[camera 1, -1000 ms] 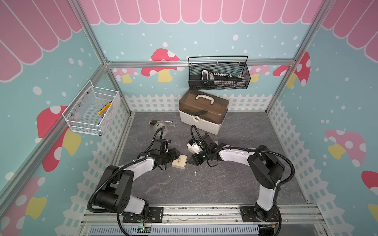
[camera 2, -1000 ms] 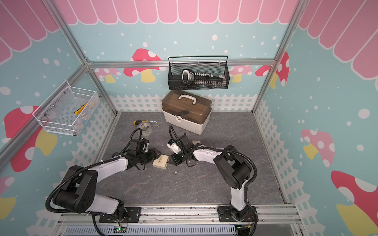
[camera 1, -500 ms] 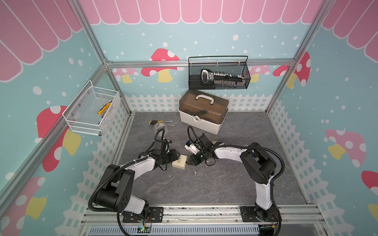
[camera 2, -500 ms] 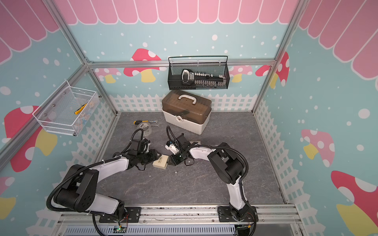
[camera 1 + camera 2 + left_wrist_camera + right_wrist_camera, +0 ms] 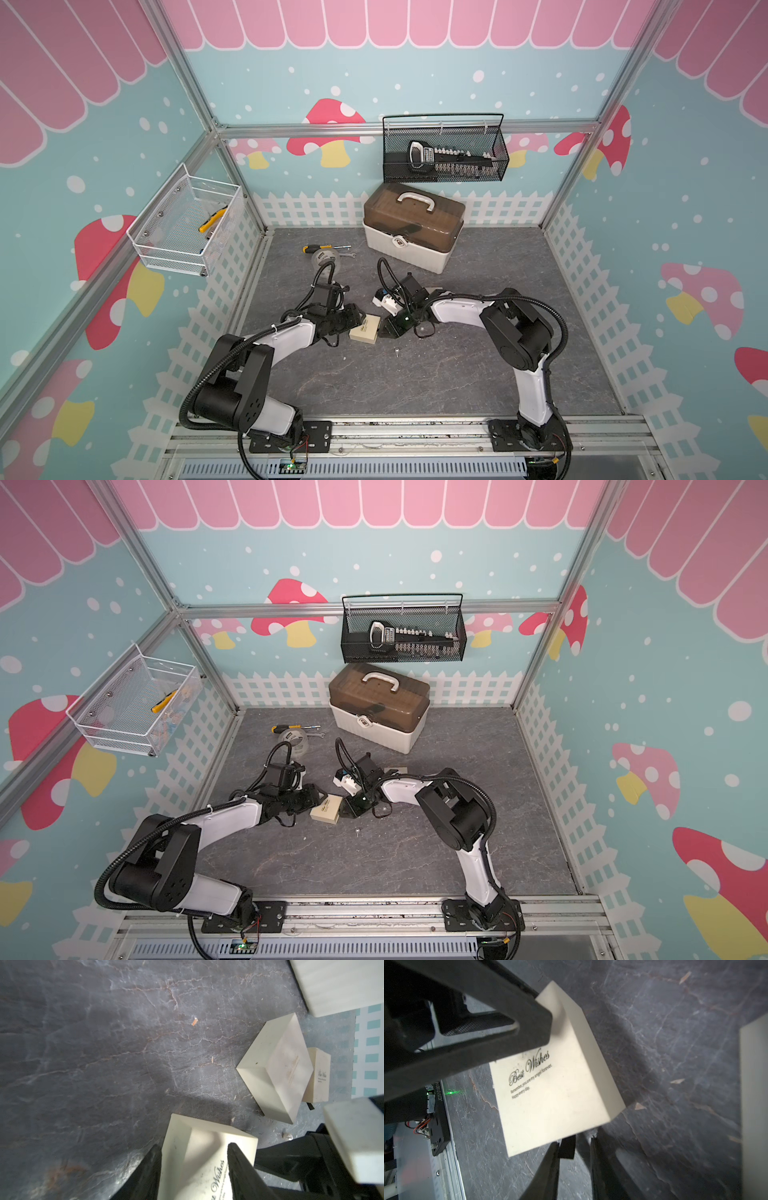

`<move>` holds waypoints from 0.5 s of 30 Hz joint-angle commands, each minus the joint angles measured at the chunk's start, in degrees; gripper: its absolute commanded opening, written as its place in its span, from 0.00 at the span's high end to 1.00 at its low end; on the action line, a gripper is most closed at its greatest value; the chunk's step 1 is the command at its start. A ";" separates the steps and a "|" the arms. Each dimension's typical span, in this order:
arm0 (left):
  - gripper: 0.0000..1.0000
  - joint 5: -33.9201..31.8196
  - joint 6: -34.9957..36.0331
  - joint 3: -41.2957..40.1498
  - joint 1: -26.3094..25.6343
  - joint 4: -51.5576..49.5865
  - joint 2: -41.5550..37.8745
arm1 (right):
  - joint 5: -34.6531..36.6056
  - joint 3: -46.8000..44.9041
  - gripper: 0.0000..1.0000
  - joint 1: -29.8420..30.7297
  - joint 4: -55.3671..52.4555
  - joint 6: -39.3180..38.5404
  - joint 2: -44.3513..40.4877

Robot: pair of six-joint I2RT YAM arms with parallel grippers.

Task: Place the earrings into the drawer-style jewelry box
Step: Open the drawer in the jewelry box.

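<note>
Cream box [image 5: 364, 329] with black script at centre; grey veined bench [image 5: 415, 386]; brown-lidded white toolbox [image 5: 411, 228] above; black mesh basket [image 5: 444, 166]; teal, mushroom-patterned walls [image 5: 685, 208].

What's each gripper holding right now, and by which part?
Left gripper brackets one end of the cream box; whether it grips cannot be told. Right gripper is open around the box's black pull tab, not pinching yet.
</note>
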 commanded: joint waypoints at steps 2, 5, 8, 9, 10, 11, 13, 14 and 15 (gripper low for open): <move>0.48 0.76 0.65 -0.19 -0.38 -0.32 0.96 | -1.45 1.99 0.74 0.52 -0.84 -1.00 1.38; 0.48 0.40 0.52 -0.19 -0.42 -0.46 0.86 | -1.76 2.32 0.74 0.47 -0.84 -1.00 1.59; 0.48 0.41 0.41 -0.30 -0.38 -0.68 0.79 | -2.10 2.83 0.75 0.61 -0.84 -0.89 2.10; 0.48 0.31 0.38 -0.28 -0.42 -0.67 0.79 | -2.19 3.04 0.76 0.61 -0.79 -0.81 2.25; 0.48 0.25 0.29 -0.32 -0.43 -0.75 0.73 | -2.29 3.20 0.76 0.61 -0.84 -0.82 2.42; 0.48 0.30 0.23 -0.37 -0.45 -0.76 0.70 | -2.33 3.28 0.77 0.64 -0.84 -0.71 2.50; 0.48 0.05 0.03 -0.52 -0.44 -0.83 0.61 | -2.50 3.52 0.78 0.73 -0.84 -0.74 2.72; 0.48 -0.04 -0.06 -0.61 -0.45 -0.77 0.61 | -2.59 3.71 0.79 0.78 -0.84 -0.73 2.83; 0.48 -0.05 -0.15 -0.64 -0.40 -0.76 0.61 | -2.57 3.83 0.79 0.79 -0.84 -0.72 2.87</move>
